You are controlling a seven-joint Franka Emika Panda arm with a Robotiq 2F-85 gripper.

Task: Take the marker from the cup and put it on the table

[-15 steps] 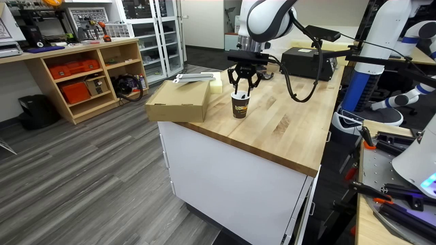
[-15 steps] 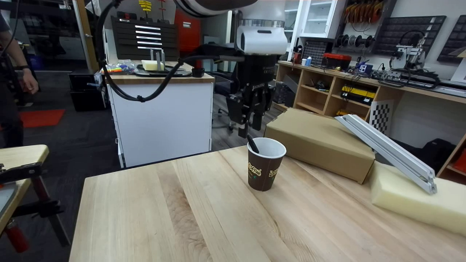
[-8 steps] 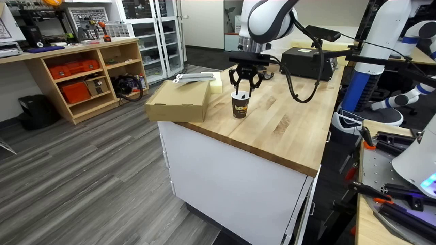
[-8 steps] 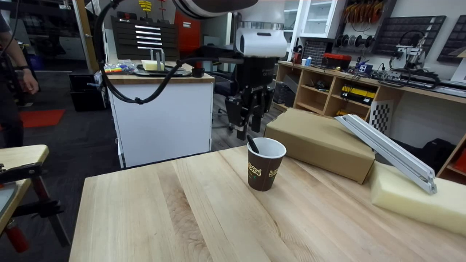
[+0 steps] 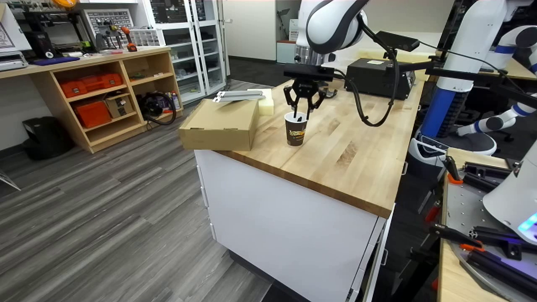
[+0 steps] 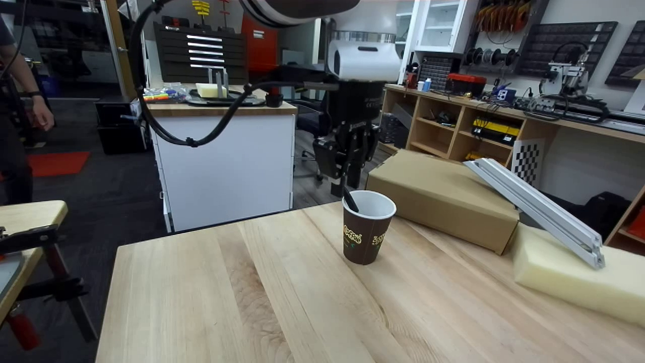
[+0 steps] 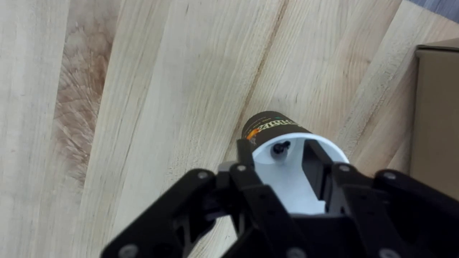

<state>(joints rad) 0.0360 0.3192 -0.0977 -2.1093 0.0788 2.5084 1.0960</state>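
My end effector (image 5: pixel 301 117) is spread apart, with nothing in its grip. The marker (image 6: pixel 351 200) leans in the cup (image 6: pixel 368 238), so I think gripping it, lifting it out and laying it on the tabletop (image 6: pixel 201 292) are all left to do

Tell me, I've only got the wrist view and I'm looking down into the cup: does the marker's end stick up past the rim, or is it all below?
Observer: It sticks up. In an exterior view, the marker leans in the cup, its dark end poking above the rim.
Operator: Okay. And that thing cut off at my picture's right edge?
Observer: That's the cardboard box; in an exterior view, it juts out past the edge of the table.
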